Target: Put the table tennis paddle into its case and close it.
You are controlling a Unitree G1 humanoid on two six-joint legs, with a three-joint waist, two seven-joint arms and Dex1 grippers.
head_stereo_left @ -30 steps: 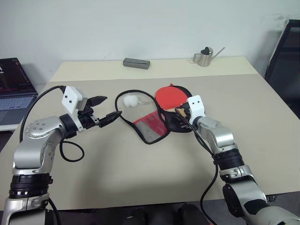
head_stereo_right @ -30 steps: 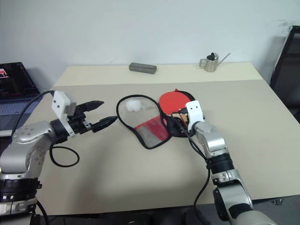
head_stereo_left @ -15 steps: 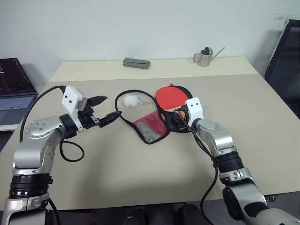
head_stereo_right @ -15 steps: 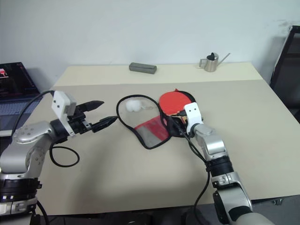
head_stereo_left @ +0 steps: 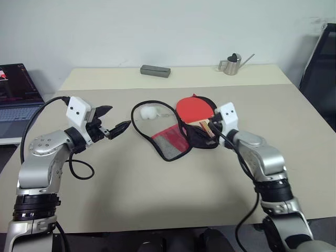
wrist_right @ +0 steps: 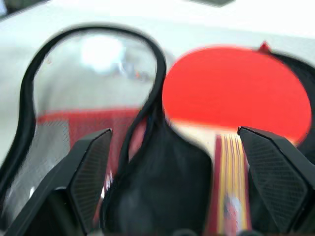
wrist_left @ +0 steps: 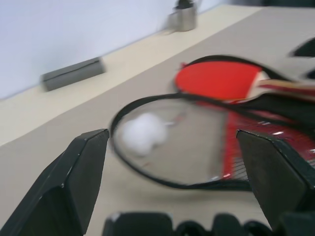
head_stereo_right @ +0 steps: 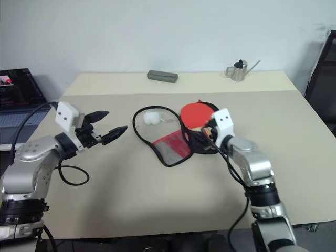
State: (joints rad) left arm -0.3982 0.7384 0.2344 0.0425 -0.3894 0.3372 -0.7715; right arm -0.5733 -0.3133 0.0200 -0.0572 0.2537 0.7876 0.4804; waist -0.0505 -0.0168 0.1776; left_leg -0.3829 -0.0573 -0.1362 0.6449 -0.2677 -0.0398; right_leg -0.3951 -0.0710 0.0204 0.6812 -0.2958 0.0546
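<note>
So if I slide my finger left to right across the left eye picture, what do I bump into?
Laptop → left pincer → white pom-pom → red paddle → right pincer → little metal watering can.

Your left gripper point(wrist_left: 172, 182) stands with both black fingers point(wrist_left: 69, 187) spread wide and nothing between them. Beyond them, the case point(wrist_left: 197, 142) lies unzipped on the beige table point(wrist_left: 44, 147), its black rim forming a loop around a white pom-pom point(wrist_left: 142, 135). The table tennis paddle point(wrist_left: 219, 81) rests red face up on the case's far half. A grey block point(wrist_left: 74, 73) and a metal watering can point(wrist_left: 183, 18) sit near the wall.
</note>
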